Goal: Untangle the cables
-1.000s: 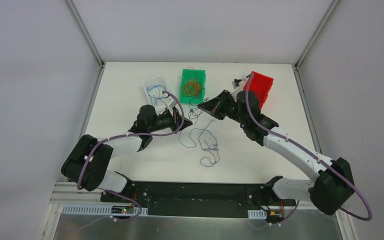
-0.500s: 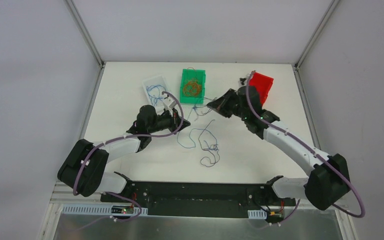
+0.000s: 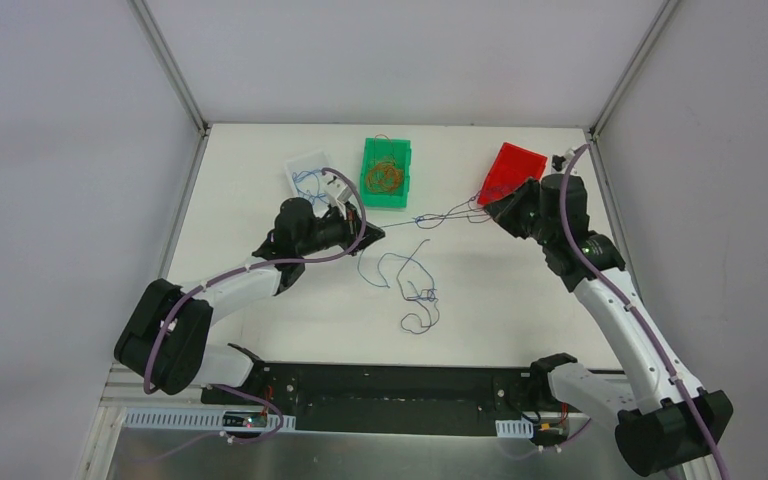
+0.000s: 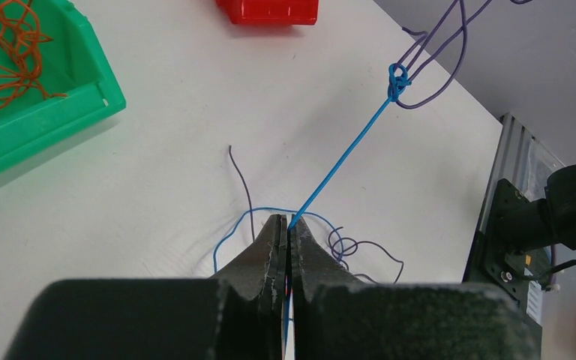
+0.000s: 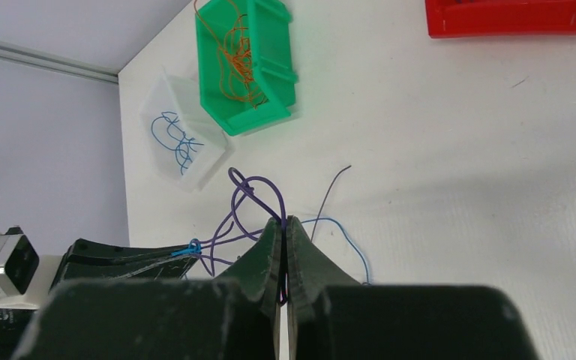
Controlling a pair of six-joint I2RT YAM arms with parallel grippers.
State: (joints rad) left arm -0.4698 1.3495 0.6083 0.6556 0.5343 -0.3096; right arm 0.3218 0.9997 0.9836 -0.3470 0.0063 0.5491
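Note:
A blue cable [image 4: 345, 154] runs taut from my left gripper [image 4: 288, 223], which is shut on it, up to a small knot [image 4: 398, 79] where it joins purple cable loops [image 4: 450, 45]. My right gripper [image 5: 284, 221] is shut on those purple loops [image 5: 259, 187]. From above, the left gripper [image 3: 375, 232] and right gripper [image 3: 487, 203] are apart, with the strand [image 3: 410, 222] stretched between them above the table. More loose blue and dark purple cables [image 3: 415, 290] lie curled on the table below that line.
A green bin [image 3: 372, 190] at the back holds orange-red wires [image 3: 384, 177]. A clear tray [image 3: 300, 163] left of it holds blue wires. A red bin [image 3: 516, 170] stands tilted just behind the right gripper. Grey walls close in both sides.
My right gripper has swung right toward the red bin, drawing the purple loops with it and stretching the blue strand taut. The left gripper shifted slightly toward the back.

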